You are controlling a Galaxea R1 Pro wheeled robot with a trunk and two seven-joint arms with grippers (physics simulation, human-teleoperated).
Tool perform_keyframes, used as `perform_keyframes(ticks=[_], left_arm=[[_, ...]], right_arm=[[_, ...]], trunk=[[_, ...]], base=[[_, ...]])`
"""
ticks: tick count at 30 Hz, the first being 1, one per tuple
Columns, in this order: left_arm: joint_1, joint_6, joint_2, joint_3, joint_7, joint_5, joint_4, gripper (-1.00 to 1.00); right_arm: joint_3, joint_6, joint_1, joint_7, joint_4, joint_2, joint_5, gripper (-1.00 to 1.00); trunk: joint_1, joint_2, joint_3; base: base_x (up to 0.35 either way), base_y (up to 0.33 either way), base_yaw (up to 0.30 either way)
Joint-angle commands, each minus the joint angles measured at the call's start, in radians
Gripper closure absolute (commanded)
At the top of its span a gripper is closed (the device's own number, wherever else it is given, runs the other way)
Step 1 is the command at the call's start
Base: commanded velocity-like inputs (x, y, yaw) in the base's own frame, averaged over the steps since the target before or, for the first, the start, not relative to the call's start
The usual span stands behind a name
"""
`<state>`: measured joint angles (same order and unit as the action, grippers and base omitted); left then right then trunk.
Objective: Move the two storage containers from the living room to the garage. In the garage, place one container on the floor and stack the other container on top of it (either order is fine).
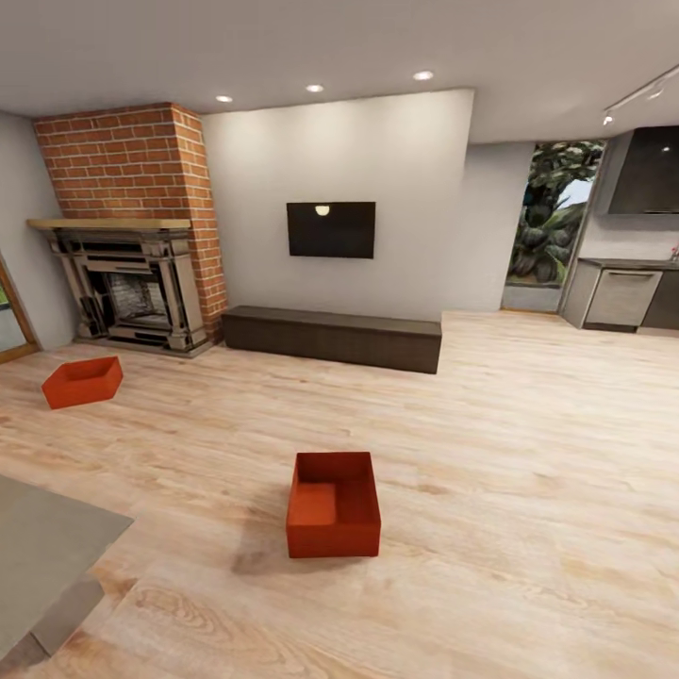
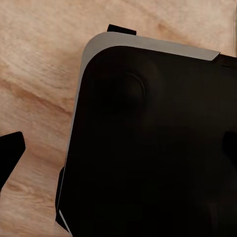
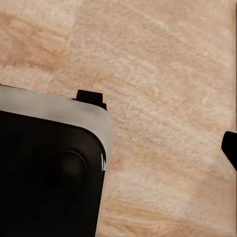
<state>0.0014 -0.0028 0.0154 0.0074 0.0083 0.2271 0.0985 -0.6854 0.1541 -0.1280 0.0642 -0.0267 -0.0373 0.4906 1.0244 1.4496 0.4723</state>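
Observation:
Two orange-red storage containers sit on the light wood floor of the living room. The nearer container (image 1: 333,505) lies just ahead in the middle of the head view, open top up and empty. The farther container (image 1: 83,381) rests at the left, in front of the brick fireplace (image 1: 132,236). My left gripper (image 2: 121,148) hangs over the wood floor and my own dark base; one dark fingertip (image 2: 11,153) shows at the frame edge. The right gripper (image 3: 118,148) hangs likewise, with one fingertip (image 3: 230,148) at the edge. Both are spread wide and hold nothing.
A long dark low cabinet (image 1: 332,338) stands under the black wall TV (image 1: 330,229). A grey furniture corner (image 1: 47,556) juts in at the near left. A kitchen counter (image 1: 627,292) and a glass door (image 1: 552,226) lie at the far right. My base (image 2: 158,148) is black with a grey rim.

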Motion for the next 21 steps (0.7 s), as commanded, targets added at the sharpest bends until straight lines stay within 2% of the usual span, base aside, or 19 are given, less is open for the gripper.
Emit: perform_keyframes(ticks=[1,21], left_arm=[[0.000,0.000,0.000,0.000,0.001,0.005,0.001,-1.00],[0.000,0.000,-0.002,0.000,0.001,0.006,0.001,-1.00]], right_arm=[[-0.009,0.004,-0.001,0.000,-0.002,0.001,0.008,-1.00],[-0.010,-0.001,-0.001,-0.001,-0.002,0.001,0.008,-1.00]], trunk=[[0.001,0.000,0.001],[0.001,0.000,0.001]], base=[[0.326,0.000,0.000],[0.326,0.000,0.000]])
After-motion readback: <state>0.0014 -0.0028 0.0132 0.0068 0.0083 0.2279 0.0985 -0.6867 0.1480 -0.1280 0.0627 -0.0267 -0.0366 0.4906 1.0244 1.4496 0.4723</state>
